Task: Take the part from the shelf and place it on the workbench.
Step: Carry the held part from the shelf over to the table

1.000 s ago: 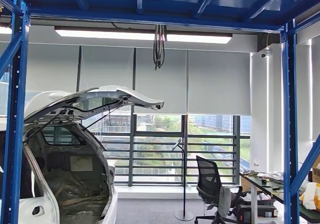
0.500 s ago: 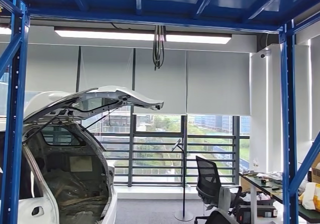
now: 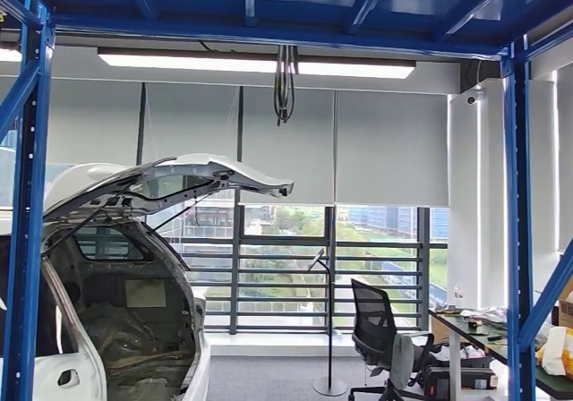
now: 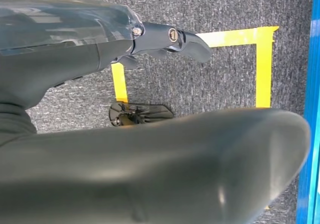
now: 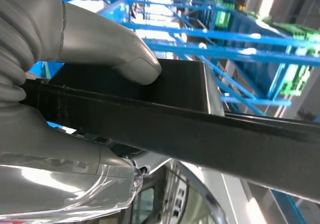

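Observation:
In the right wrist view my right hand (image 5: pixel 56 89) grips a long black part (image 5: pixel 211 134). Its thumb lies across the part's flat top and the other fingers wrap the underside. The part runs away from the hand, past blue shelf racks (image 5: pixel 226 39) behind it. My left hand (image 4: pixel 124 149) hangs over grey carpet with a dark finger (image 4: pixel 170 36) stretched out and nothing held.
Blue shelf posts (image 3: pixel 519 240) and beams frame the head view. Beyond them stand a white car with its tailgate raised (image 3: pixel 135 240), a black office chair (image 3: pixel 379 329) and a cluttered desk (image 3: pixel 486 329) at the right. Yellow floor tape (image 4: pixel 264 64) and a blue post (image 4: pixel 311 84) lie below my left hand.
The head view stayed practically still. A grey shape showed at the bottom edge half a second ago and is gone now. Nothing else has moved.

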You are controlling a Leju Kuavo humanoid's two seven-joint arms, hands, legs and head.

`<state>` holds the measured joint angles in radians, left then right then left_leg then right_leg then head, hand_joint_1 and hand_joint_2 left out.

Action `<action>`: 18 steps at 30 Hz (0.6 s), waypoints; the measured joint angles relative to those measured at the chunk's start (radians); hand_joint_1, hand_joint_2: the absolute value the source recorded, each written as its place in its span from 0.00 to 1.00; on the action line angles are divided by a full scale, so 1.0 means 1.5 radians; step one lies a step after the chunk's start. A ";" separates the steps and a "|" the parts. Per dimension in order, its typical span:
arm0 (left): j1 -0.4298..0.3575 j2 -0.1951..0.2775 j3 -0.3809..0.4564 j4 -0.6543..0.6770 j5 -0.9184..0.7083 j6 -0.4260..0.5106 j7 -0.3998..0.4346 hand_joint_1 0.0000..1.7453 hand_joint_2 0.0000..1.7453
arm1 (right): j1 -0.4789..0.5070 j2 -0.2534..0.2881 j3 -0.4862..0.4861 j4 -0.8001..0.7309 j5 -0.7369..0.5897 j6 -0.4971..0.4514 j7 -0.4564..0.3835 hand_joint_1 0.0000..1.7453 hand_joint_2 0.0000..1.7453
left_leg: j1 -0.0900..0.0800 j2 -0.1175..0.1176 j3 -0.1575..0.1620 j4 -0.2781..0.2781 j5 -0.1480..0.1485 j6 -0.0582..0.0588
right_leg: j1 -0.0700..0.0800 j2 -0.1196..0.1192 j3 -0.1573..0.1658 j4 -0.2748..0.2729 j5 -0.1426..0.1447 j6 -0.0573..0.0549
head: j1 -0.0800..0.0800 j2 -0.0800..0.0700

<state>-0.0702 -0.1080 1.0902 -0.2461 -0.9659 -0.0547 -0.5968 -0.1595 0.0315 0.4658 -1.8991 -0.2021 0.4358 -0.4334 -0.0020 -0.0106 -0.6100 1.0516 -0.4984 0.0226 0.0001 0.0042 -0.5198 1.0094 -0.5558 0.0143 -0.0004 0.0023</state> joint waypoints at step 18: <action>0.008 0.023 0.025 0.000 -0.001 -0.008 0.076 0.00 1.00 | -0.019 -0.052 0.006 0.002 -0.014 0.009 -0.006 1.00 1.00 | 0.007 -0.002 0.032 -0.011 -0.018 -0.004 | -0.008 0.001 -0.057 0.035 0.038 0.014 | 0.000 0.000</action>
<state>-0.0581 -0.0742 1.1274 -0.2461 -0.9668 -0.0661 -0.4829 -0.1880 -0.0468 0.4747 -1.8962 -0.2233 0.4489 -0.4427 0.0089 -0.0132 -0.5617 1.0347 -0.5248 0.0169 -0.0123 0.0050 -0.6058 1.0613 -0.4986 0.0352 -0.0003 0.0024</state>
